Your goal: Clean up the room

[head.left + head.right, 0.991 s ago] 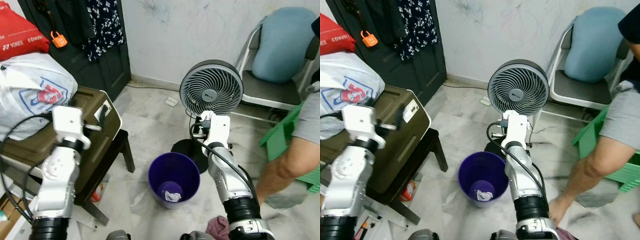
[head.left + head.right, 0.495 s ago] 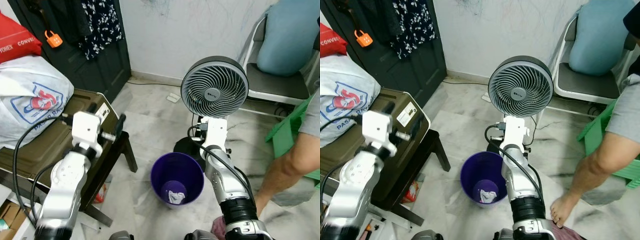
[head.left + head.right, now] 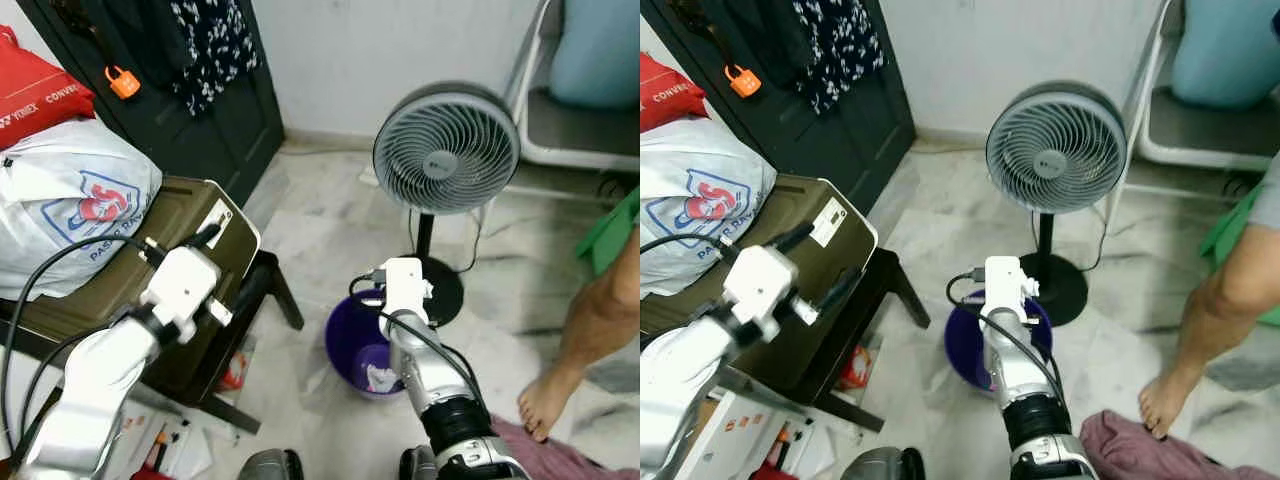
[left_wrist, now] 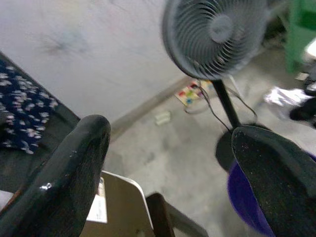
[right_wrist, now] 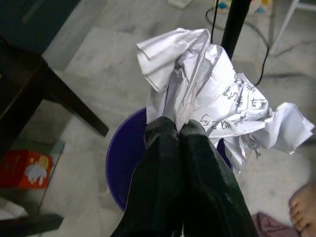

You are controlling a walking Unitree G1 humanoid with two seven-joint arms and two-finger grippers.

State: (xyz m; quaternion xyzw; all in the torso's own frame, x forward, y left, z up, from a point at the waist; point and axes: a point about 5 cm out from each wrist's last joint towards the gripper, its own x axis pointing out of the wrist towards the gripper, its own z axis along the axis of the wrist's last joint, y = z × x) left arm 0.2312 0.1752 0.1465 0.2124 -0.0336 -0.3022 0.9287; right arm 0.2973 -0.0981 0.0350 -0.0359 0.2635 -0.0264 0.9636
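Standing fan [image 3: 446, 150], white plastic bag [image 3: 62, 205], person's foot [image 3: 546, 402]

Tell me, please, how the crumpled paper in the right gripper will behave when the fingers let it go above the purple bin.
The crumpled paper looks thin and creased, so it is probably very light and may drift, not drop straight. Its loose folds spread wider than the right gripper, so an edge might catch the rim of the purple bin. It should not roll far or break.

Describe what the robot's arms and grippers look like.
Both arms are silver-white jointed shells with black ribbed collars near the base and boxy white wrist blocks. Black cables loop along the left arm and right arm. The fingers are long, matte black and rounded.
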